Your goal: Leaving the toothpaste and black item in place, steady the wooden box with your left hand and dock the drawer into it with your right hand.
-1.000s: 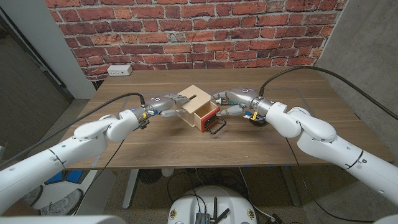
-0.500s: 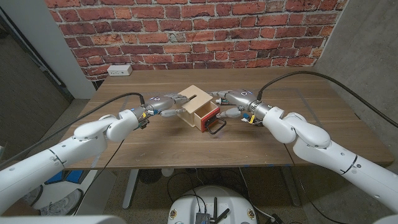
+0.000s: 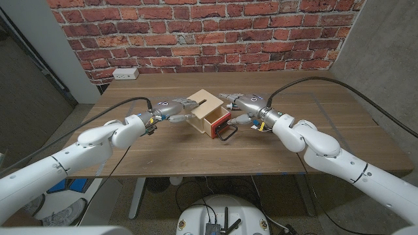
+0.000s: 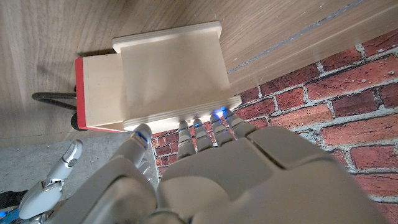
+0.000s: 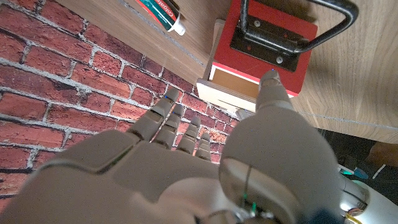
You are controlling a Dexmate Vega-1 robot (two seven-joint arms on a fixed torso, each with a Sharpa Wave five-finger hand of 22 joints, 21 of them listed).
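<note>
The wooden box (image 3: 204, 104) is seen near the middle of the table (image 3: 163, 153), with the drawer (image 3: 218, 122) partly pushed in, its red front and black handle (image 3: 228, 132) standing out. The left hand (image 3: 171, 108) is pressed on the left side of the box with fingers apart, nothing being grasped. The right hand (image 3: 243, 106) is placed at the drawer front, fingers spread, a fingertip touching the red face; nothing is gripped. The toothpaste (image 5: 157, 9) is seen beside the box. If the drawer is pushed at an angle, it may jam. If the left hand slips, the box may slide away and the toothpaste may be knocked.
</note>
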